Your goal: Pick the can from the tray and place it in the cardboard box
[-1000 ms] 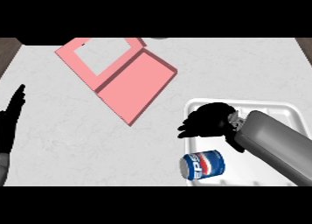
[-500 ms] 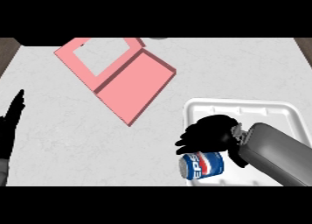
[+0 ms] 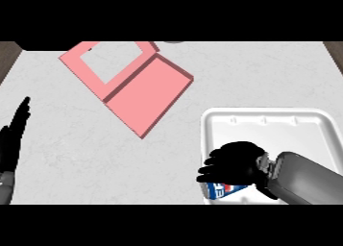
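The blue, white and red can (image 3: pixel 224 190) lies on its side in the near left corner of the white tray (image 3: pixel 273 115). My right hand (image 3: pixel 235 162) lies over it with the fingers still stretched out above it, hiding most of it. Only the can's lower end shows below the fingers. The pink cardboard box (image 3: pixel 147 93) sits open at the far left of the counter, well apart from the tray. My left hand (image 3: pixel 8 144) rests open at the left edge, fingers straight and pointing away.
The box's frame-like lid (image 3: pixel 81 60) lies flat beyond it, toward the counter's far edge. Bare white counter (image 3: pixel 96 158) stretches between the left hand, the box and the tray. Dark wood shows at both far corners.
My right hand has moved nearer and lower in the tray, from beside the can's far end to over it, and its fingers are still stretched out, not yet closed round the can. The left hand has stayed still.
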Robot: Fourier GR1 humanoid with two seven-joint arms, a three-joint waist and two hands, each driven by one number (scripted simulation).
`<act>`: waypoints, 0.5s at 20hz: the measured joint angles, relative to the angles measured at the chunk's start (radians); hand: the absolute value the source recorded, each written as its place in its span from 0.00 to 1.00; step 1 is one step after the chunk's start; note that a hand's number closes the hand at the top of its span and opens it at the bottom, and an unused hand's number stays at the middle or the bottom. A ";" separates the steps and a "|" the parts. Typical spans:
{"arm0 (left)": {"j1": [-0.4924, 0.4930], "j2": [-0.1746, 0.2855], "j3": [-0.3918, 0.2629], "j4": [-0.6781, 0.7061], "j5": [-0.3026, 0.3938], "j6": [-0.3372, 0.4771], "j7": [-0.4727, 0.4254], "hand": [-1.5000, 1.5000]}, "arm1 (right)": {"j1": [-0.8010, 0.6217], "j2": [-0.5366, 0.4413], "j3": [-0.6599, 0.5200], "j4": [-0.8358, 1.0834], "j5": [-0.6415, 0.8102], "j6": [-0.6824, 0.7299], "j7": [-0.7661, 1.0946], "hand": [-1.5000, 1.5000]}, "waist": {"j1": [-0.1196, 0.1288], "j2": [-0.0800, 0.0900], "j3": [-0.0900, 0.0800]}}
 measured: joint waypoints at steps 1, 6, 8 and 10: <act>-0.007 -0.005 0.003 0.007 -0.002 -0.001 0.000 0.50 | -0.004 0.000 -0.002 0.004 0.010 0.005 0.004 0.00 | 0.001 0.000 0.000; 0.019 0.003 0.026 -0.029 -0.001 -0.033 0.004 0.50 | 0.030 0.045 -0.007 0.058 0.073 -0.022 0.006 1.00 | 0.007 -0.002 0.000; 0.002 -0.004 0.028 -0.027 -0.012 -0.031 0.019 0.50 | 0.027 0.079 -0.006 0.098 0.112 -0.066 -0.017 1.00 | 0.008 -0.001 0.000; -0.009 -0.008 0.030 -0.025 -0.023 -0.029 0.031 0.50 | 0.053 0.085 -0.008 0.102 0.146 -0.127 -0.044 1.00 | 0.006 0.000 0.000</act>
